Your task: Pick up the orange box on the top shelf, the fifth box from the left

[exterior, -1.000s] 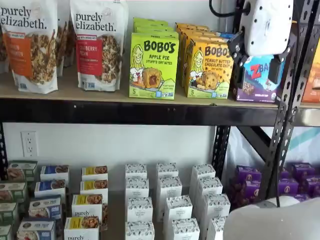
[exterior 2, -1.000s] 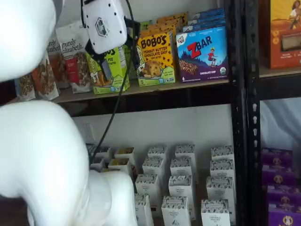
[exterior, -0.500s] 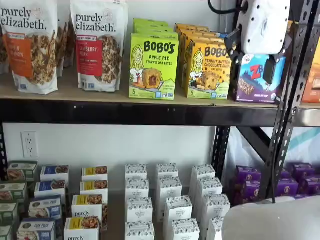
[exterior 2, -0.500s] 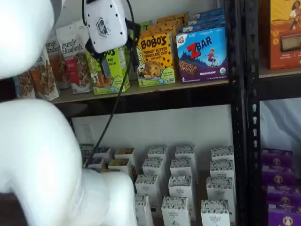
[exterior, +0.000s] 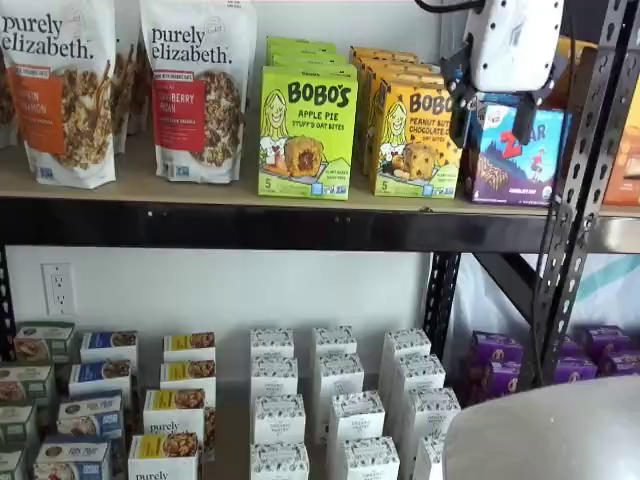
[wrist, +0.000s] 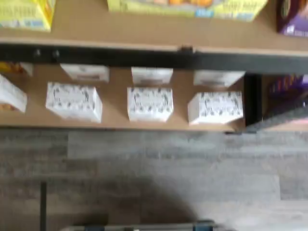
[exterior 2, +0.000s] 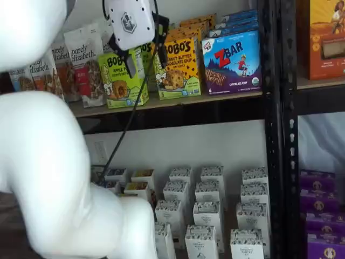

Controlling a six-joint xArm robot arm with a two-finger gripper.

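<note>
The orange box (exterior: 418, 140) stands at the front of a row on the top shelf (exterior: 150, 182), between a lime-green box and a blue-purple box; it also shows in a shelf view (exterior 2: 179, 67). My gripper (exterior: 492, 118) hangs in front of the shelf at box height, its two black fingers apart with a plain gap, holding nothing. In a shelf view the gripper (exterior 2: 145, 58) overlaps the orange box's left edge and the lime-green box. The wrist view shows the orange box's green strip (wrist: 187, 6), the shelf board (wrist: 144, 30) and its black rail.
A lime-green Apple Pie box (exterior: 306, 130), a ZBar box (exterior: 520, 160) and granola bags (exterior: 200, 90) share the shelf. Black perforated uprights (exterior: 590, 150) stand at the right. Small white boxes (exterior: 335, 400) fill the lower level. My white arm (exterior 2: 54, 178) fills the left foreground.
The gripper has risen and shifted sideways toward the orange box, with its fingers still apart. The boxes have not moved.
</note>
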